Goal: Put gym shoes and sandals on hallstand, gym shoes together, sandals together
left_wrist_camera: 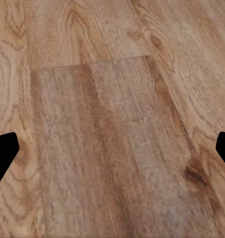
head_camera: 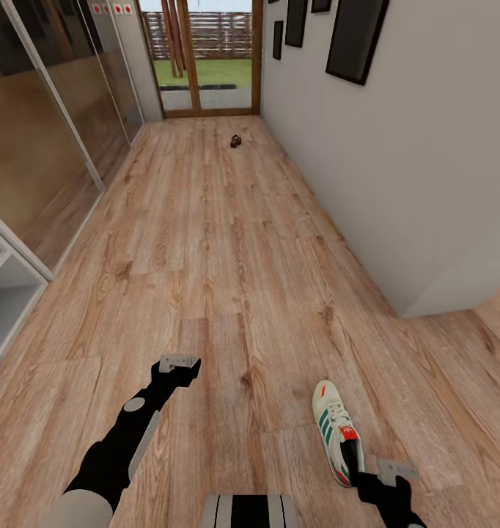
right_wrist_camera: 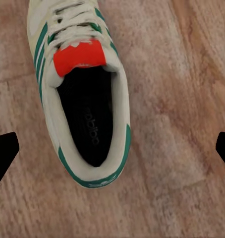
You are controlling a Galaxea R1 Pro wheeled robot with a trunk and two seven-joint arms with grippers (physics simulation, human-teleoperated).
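Cream gym shoe (right_wrist_camera: 83, 94), teal stripes

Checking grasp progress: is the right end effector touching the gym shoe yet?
Apart. The right wrist view shows the right end effector open, its fingertips at the picture's edges with bare corridor floor between them and the gym shoe.

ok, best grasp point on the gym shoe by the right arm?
Probably the heel-end collar of the gym shoe, taken from straight above. It lies sole-down on the corridor floor with its mouth open upward, so one finger could drop inside and one outside the side wall behind the red tongue patch. The right gripper is open and hangs over that heel end.
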